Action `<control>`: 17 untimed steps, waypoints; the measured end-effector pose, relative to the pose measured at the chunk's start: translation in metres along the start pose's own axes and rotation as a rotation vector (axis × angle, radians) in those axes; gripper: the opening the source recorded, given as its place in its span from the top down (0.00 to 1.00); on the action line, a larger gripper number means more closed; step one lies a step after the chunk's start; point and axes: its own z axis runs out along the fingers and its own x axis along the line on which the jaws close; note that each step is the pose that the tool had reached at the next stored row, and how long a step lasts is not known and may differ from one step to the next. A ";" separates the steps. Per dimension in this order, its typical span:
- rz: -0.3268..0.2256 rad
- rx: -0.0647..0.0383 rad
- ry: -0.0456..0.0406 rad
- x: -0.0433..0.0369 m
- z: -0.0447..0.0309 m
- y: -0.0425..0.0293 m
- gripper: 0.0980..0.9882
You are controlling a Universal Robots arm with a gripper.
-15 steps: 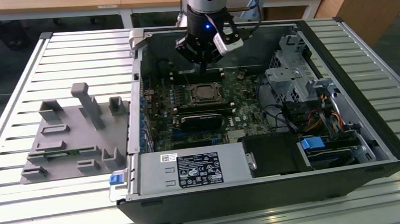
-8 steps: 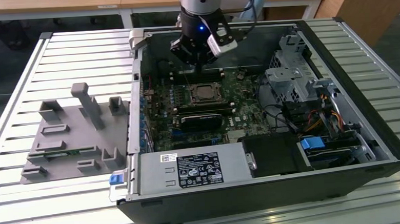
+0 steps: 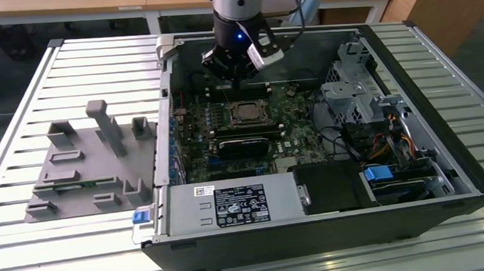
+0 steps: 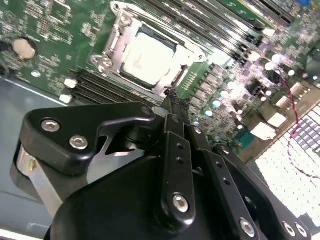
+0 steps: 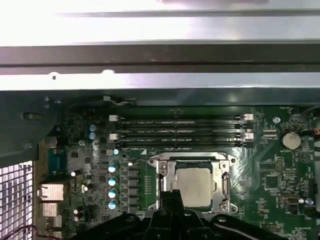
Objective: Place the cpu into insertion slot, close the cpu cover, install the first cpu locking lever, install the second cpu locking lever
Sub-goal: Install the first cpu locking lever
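Both black fingers of your gripper [image 4: 171, 97] press together, empty, just beside the silver-grey metal cpu cover [image 4: 116, 50] lying over the dull silvery square cpu [image 4: 147, 57], seated mid-board; a slip could gouge the green circuit board [image 4: 45, 30].

There is one open black metal computer case [image 3: 412, 216]. Inside the case there is one green circuit board [image 5: 280, 170], one flat square silvery chip [image 5: 194, 184], one silver-grey metal frame plate [image 5: 223, 182], one round silver coin battery [image 5: 288, 140] and one silver box with a printed label [image 3: 229, 206]. Just outside the case lies one grey plastic tray with upright blocks [image 3: 78, 181]. Over the case hangs one black robot gripper [image 4: 171, 96].
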 end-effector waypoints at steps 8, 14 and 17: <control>0.000 0.000 -0.0010 0.0206 0.0017 0.0007 0.98; 0.000 0.000 -0.0011 0.0302 0.0027 0.0051 0.98; 0.000 0.000 -0.0012 0.0346 0.0038 0.0084 0.98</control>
